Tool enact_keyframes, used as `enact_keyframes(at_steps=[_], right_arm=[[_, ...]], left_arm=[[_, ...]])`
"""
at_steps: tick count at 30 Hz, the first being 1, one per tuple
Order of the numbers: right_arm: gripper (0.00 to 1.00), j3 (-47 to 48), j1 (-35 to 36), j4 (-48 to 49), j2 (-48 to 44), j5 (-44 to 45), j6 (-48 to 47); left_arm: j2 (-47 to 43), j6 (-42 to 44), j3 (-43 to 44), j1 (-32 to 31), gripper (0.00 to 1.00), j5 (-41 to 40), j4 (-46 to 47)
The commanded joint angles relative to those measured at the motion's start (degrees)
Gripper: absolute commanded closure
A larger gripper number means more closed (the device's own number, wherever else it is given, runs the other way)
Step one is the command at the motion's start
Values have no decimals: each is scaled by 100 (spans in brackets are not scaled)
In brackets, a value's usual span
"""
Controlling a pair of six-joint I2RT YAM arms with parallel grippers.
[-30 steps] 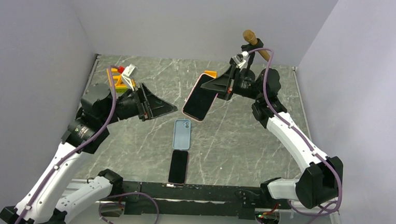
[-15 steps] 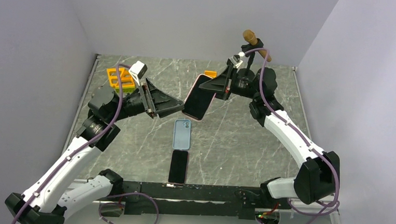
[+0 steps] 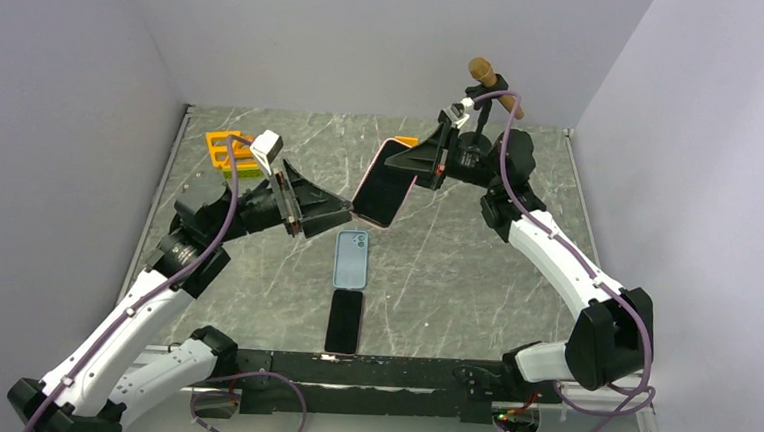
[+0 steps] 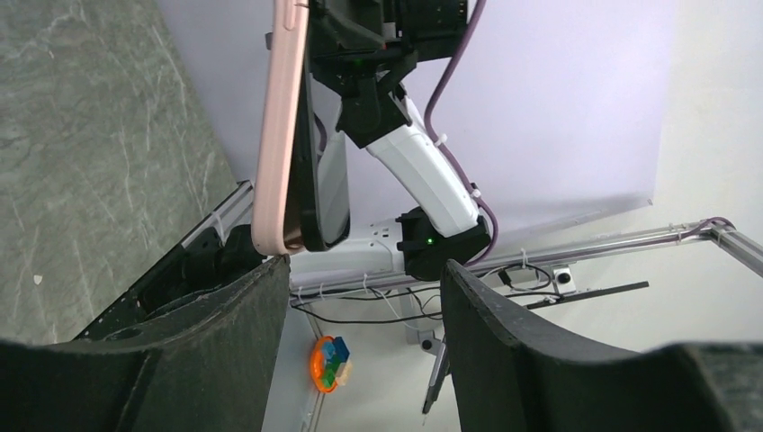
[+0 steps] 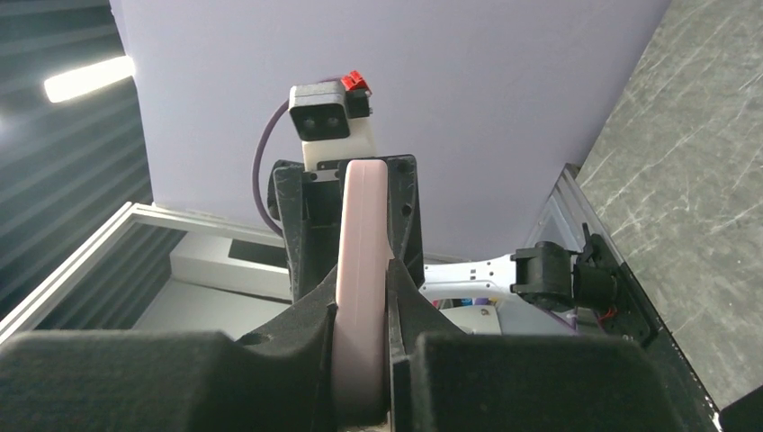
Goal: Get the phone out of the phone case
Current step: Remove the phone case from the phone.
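Nearest the arm bases, a loose black handset [image 3: 344,321] lies flat on the counter [image 3: 455,271]. Just beyond it, end to end, lies a light blue case [image 3: 351,258].

Above the far end of that blue case, the left jaws are spread wide and point toward the right arm. The pink case [image 3: 383,181], with the phone [image 4: 322,184] seated in it, is held off the counter at a tilt, its dark screen turned up and toward the left arm. Its lower end sits right at the mouth of the left jaws. In the left wrist view the pink case [image 4: 277,135] comes down at the inner edge of one finger [image 4: 216,342], and the glass side faces the open gap. The other finger [image 4: 540,360] stands well apart from it. Whether the case touches the nearer finger cannot be told.

Farther along, the right jaws are pinched onto the upper end of the case. The right wrist view shows the pink case [image 5: 362,261] standing on edge, squeezed between the two black fingers [image 5: 310,360].

Toward the far side of the counter, an orange rack [image 3: 230,150] sits at the left and a small orange piece [image 3: 407,141] shows just behind the raised case.
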Motion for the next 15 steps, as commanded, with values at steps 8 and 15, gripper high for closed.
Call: enact_keyframes(at_steps=[8, 15], right_arm=[[100, 453, 24, -32, -115, -40, -286], [100, 871, 184, -1091, -89, -13, -1092]], left_arm=[[233, -240, 32, -43, 38, 31, 741], [290, -427, 10, -51, 40, 0, 943]])
